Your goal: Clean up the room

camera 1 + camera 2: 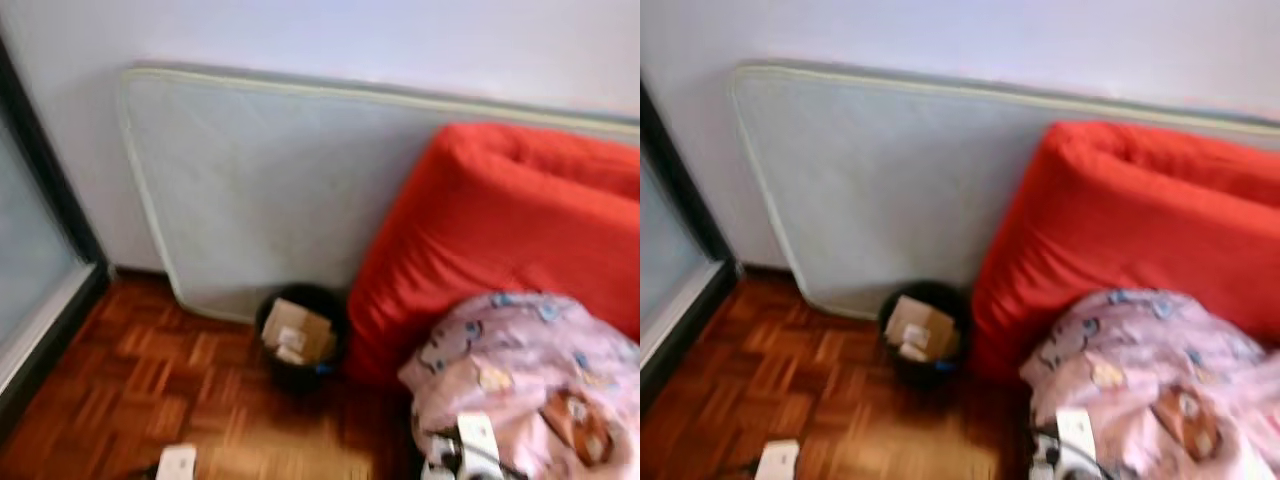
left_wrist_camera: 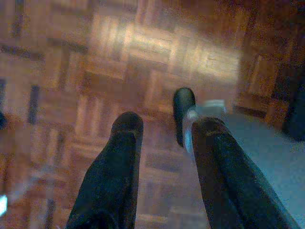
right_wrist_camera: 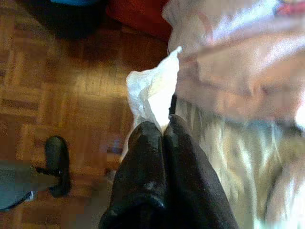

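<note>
Parquet floor (image 1: 150, 380) carries a black bin (image 1: 300, 340) and pink bedding (image 1: 530, 380).

One pale grey upright mattress (image 1: 250, 180) at twelve o'clock, one red cushion (image 1: 500, 230) at two, one round black bin (image 1: 300, 340), one pink patterned blanket (image 1: 530, 380) at four.

Open parquet floor (image 1: 150, 385) stretches from the glass door's dark frame (image 1: 55, 215) to the black wastebasket (image 1: 300, 340), which stands stuffed with cardboard, hemmed between the leaning mattress (image 1: 260, 190) and red cushion (image 1: 500, 230). Pink bedding (image 1: 530, 380) crowds the floor beside it.
</note>
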You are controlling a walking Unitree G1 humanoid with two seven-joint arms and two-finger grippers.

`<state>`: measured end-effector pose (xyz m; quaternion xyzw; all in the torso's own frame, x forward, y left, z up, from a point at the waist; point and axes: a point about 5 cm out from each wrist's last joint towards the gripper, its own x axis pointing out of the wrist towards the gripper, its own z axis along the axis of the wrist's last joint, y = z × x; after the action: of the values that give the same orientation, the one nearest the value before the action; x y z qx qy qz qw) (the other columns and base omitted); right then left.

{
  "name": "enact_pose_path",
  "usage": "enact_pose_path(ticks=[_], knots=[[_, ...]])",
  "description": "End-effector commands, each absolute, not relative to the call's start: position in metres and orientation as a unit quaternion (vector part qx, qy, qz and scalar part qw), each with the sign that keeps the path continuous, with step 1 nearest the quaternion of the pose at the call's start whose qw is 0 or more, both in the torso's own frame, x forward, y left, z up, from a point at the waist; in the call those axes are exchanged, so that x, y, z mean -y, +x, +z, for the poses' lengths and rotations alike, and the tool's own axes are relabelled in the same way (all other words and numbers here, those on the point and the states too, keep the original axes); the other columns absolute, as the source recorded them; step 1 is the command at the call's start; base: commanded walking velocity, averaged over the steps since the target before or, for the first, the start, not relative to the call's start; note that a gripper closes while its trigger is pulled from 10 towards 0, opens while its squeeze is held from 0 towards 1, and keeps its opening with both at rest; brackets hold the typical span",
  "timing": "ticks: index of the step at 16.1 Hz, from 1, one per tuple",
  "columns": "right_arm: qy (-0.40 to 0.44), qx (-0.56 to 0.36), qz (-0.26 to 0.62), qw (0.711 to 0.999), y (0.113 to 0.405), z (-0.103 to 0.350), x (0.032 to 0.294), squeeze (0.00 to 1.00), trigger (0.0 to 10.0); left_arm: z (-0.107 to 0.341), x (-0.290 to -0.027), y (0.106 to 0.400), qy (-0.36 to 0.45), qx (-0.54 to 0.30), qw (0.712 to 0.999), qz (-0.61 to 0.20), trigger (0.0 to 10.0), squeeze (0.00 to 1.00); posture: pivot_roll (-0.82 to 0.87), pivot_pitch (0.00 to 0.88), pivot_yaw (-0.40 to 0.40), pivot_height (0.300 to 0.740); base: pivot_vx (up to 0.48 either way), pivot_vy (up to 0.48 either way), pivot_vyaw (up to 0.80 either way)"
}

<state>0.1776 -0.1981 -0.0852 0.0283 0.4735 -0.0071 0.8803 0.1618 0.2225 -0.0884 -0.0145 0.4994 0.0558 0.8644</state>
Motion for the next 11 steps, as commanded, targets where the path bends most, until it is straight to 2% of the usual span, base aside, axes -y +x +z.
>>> enact_pose_path(ticks=[1,5,9,11], knots=[[0.026,-0.476,-0.016,0.879,0.1757,-0.0851,0.2042,0.00,10.0,-0.0913,-0.2163,0.1583,-0.018,-0.509,0.859,0.049,10.0,0.00,-0.02,0.000,-0.090,0.740,0.000,0.439,0.00],[0.025,-0.476,-0.015,0.879,0.1756,-0.0852,0.2040,0.00,10.0,-0.0912,-0.2167,0.1583,-0.016,-0.509,0.859,0.051,10.0,0.00,-0.02,0.000,-0.089,0.740,0.000,0.000,0.00],[0.026,-0.476,-0.015,0.879,0.1757,-0.0852,0.2041,0.00,10.0,-0.0911,-0.2166,0.1586,-0.018,-0.508,0.860,0.053,10.0,0.00,-0.02,0.000,-0.091,0.740,0.000,0.427,0.00],[0.026,-0.476,-0.014,0.879,0.1759,-0.0851,0.2039,0.00,10.0,-0.0908,-0.2169,0.1592,-0.016,-0.506,0.861,0.053,10.0,0.00,-0.02,0.000,-0.093,0.740,0.000,0.000,0.00]])
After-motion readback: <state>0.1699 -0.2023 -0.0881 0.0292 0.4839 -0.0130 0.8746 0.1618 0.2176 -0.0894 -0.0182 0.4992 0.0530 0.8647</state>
